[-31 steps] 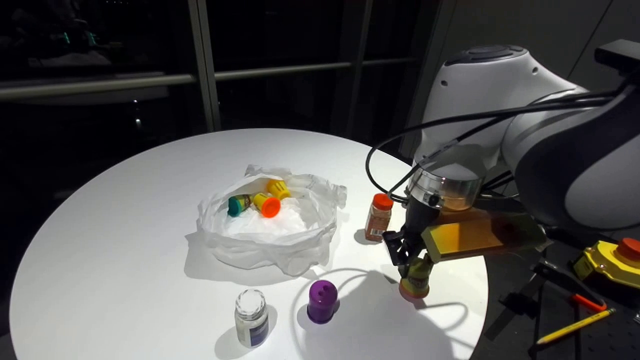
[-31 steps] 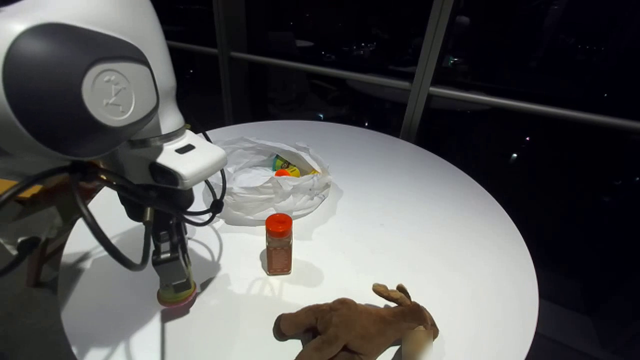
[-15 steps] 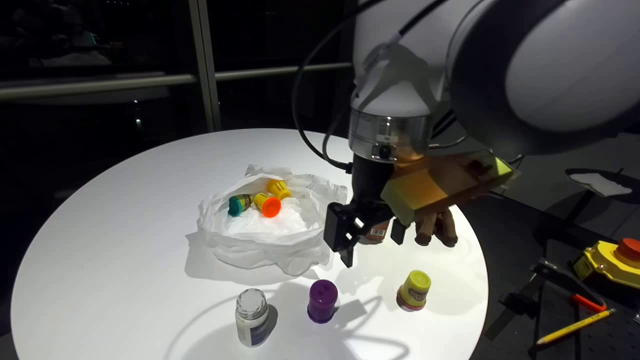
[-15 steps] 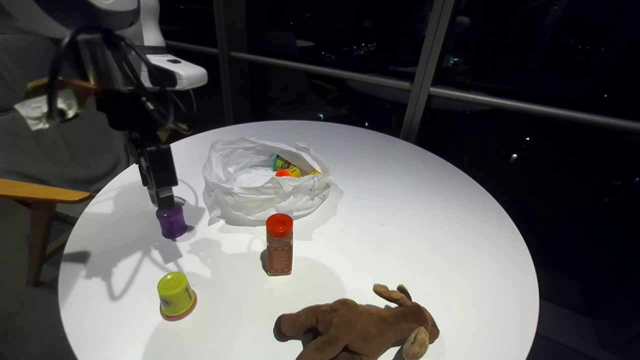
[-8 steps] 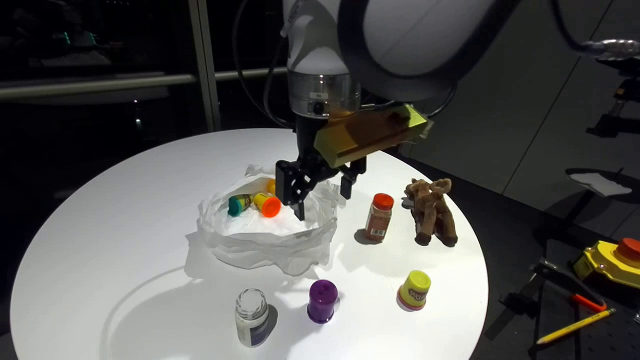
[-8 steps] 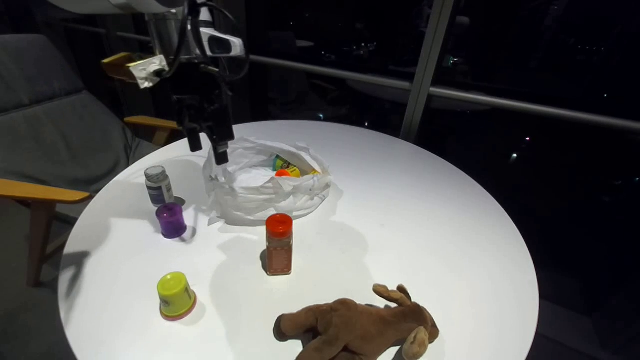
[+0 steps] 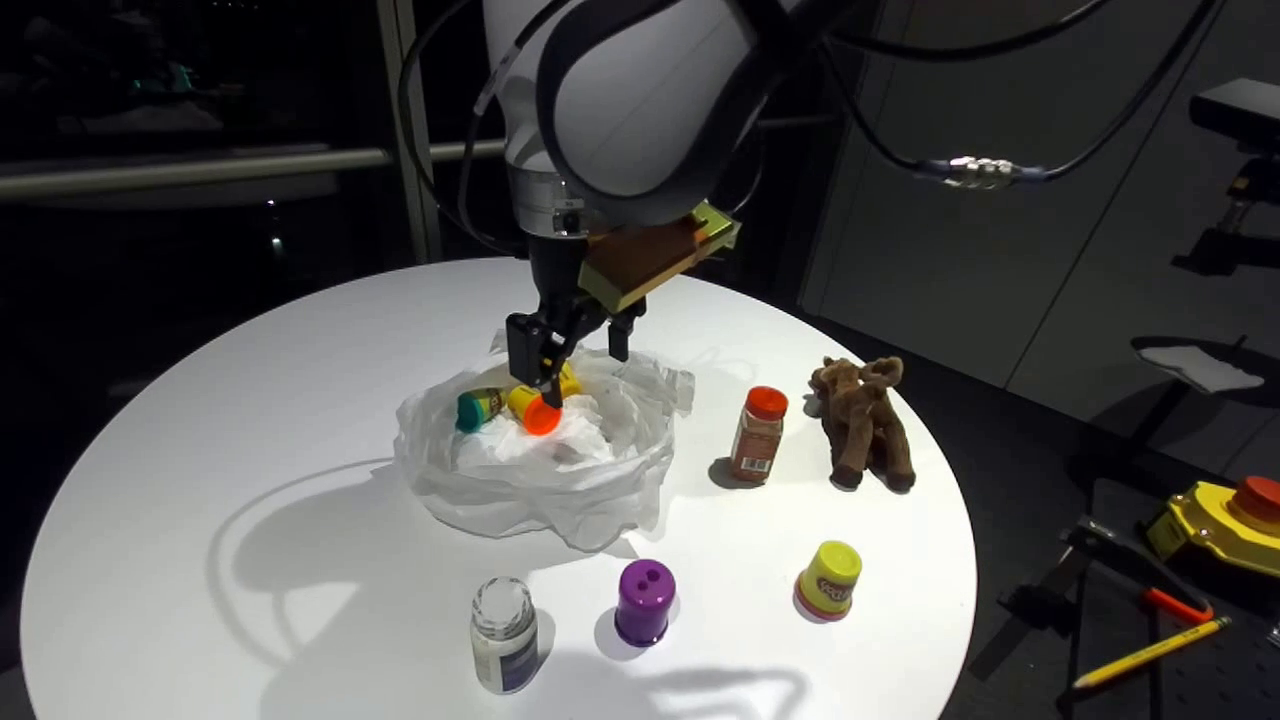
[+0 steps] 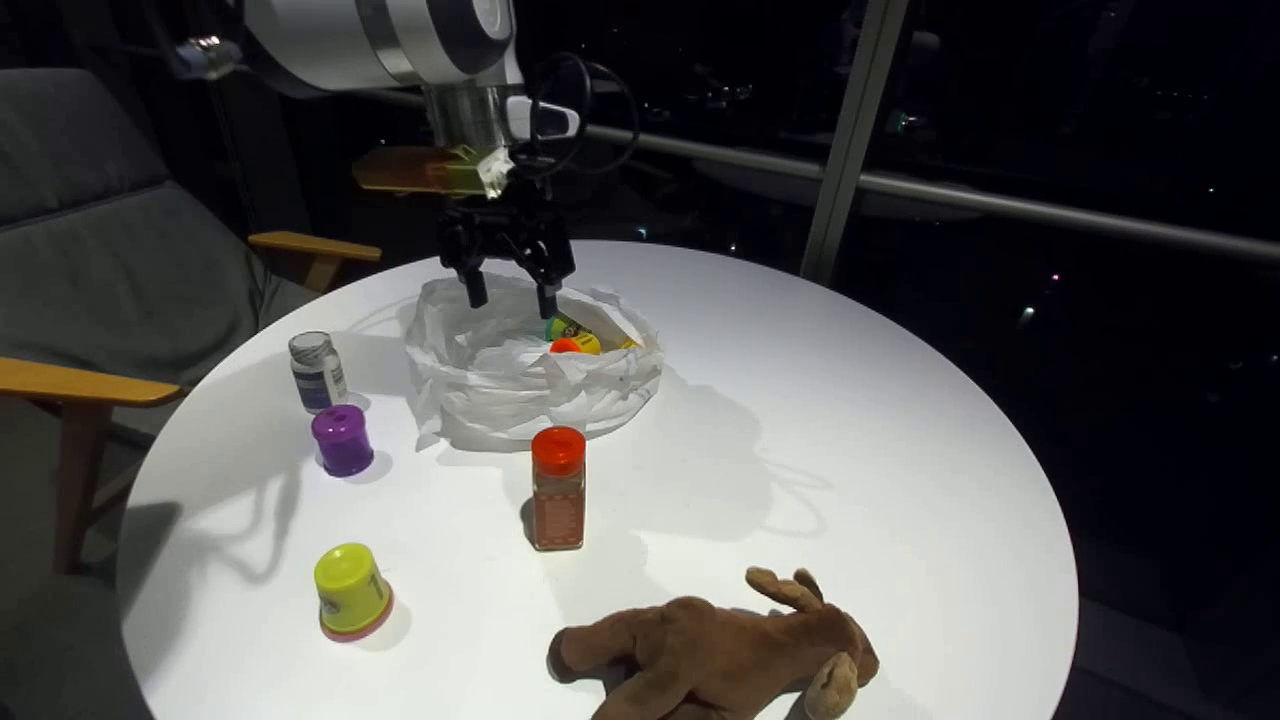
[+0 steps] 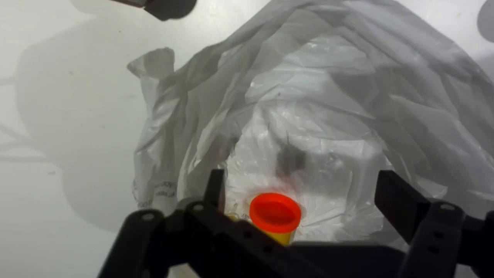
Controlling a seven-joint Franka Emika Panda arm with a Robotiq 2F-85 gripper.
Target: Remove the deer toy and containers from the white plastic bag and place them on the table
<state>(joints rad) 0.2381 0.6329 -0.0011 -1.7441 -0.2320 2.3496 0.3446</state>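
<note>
Three tubs (image 7: 480, 408) sit in bag (image 7: 540, 500); likely light, stiff, slick. Pinch orange-lidded tub (image 7: 533, 408) across its sides, behind the lid (image 9: 275, 212). Gripper (image 8: 512, 300) spread wide, holding nothing.

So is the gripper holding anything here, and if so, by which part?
Nothing is held: the open gripper hangs over the white plastic bag, where the orange-lidded yellow tub lies ungripped.
</note>
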